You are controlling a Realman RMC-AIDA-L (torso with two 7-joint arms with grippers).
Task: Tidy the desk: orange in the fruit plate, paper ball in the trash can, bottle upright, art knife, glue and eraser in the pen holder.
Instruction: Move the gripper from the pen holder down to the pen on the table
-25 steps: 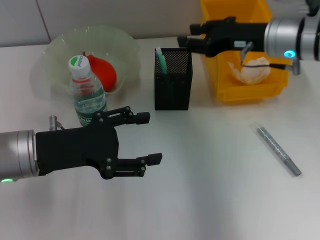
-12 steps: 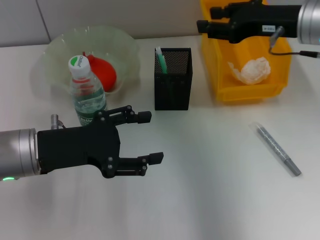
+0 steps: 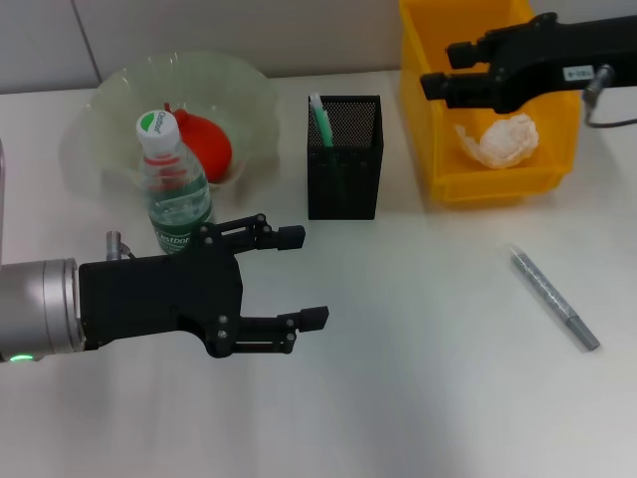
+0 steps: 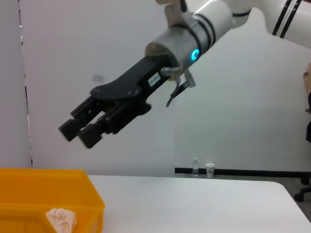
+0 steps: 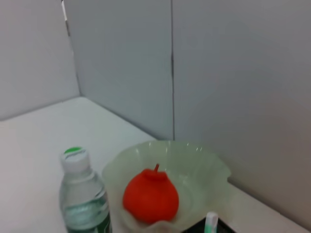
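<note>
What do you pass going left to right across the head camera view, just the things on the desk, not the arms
fruit plate → bottle → orange → pen holder → trash can → paper ball → art knife

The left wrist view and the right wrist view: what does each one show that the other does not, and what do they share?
Only the left wrist view shows the right gripper in the air above the yellow trash can, which holds the paper ball. Only the right wrist view shows the orange in the fruit plate, the upright bottle and a green-tipped stick. Both show the white desk and a plain wall.
</note>
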